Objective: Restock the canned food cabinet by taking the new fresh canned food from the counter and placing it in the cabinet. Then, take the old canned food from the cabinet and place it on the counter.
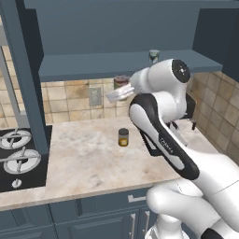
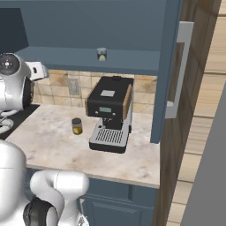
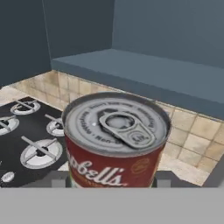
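A: The old canned food (image 3: 114, 142), where is it?

B: Right in front of the hand camera, a red can with white script and a silver pull-tab top, upright between the two finger tips. In the left base view its dark top (image 1: 121, 80) peeks out just left of the white wrist, in the air below the cabinet's shelf edge and above the counter (image 1: 84, 158).

A: So the gripper (image 3: 114, 179) has it?

B: It looks that way. The grey finger tips sit low on either side of the can, closed against its sides as far as I can tell; the contact itself falls at the bottom edge of the picture.

A: And the new fresh canned food?

B: The small can with the grey-blue label (image 2: 102, 54) stands upright on the shelf of the cabinet (image 2: 88, 59), toward the front edge. From the left base view it (image 1: 154, 55) shows just above the arm's rounded joint, toward the right end of the shelf.

A: What else is on the counter?

B: A small dark can with a yellow band (image 1: 123, 137), upright near the middle, well apart from the hand. To its right in the right base view stands a black espresso machine (image 2: 109, 119) against the tiled wall, and the dark can (image 2: 77, 126) is just beside its left side, not touching.

A: And the left?

B: The black stovetop (image 1: 18, 158) with silver burners, past the counter's left end.
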Robot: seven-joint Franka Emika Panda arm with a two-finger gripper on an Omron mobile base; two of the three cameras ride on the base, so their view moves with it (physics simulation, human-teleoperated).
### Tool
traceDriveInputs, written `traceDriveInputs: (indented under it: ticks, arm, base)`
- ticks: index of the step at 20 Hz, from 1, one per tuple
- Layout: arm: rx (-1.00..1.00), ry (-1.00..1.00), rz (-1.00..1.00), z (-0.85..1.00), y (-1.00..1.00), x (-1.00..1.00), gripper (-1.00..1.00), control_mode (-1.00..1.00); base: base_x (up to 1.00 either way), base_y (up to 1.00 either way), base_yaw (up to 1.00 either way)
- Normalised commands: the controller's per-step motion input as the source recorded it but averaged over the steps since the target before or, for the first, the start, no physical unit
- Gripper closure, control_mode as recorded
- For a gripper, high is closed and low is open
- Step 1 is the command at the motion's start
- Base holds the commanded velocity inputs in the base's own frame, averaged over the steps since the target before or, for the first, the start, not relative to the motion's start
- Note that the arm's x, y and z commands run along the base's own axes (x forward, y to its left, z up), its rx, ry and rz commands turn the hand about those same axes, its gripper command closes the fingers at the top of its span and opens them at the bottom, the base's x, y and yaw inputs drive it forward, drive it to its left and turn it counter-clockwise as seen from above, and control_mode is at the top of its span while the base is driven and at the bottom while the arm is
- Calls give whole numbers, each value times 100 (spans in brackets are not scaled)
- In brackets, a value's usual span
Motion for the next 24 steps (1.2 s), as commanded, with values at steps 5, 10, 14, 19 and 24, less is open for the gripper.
traceDriveInputs:
  ticks: [5, 10, 14, 19, 24]
  arm:
    - [-19, 44, 21, -100, 4, -2, 100, -100]
    - [-17, 36, 19, -100, 29, 5, 100, -100]
    - [-14, 25, 17, -100, 39, 0, 100, -100]
    - [-6, 5, 14, -100, 30, 0, 100, -100]
    - [0, -16, 10, -94, 10, 2, 100, -100]
  base:
    - [0, 0, 0]
    - [0, 0, 0]
    - [0, 0, 0]
    - [0, 0, 0]
    - [0, 0, 0]
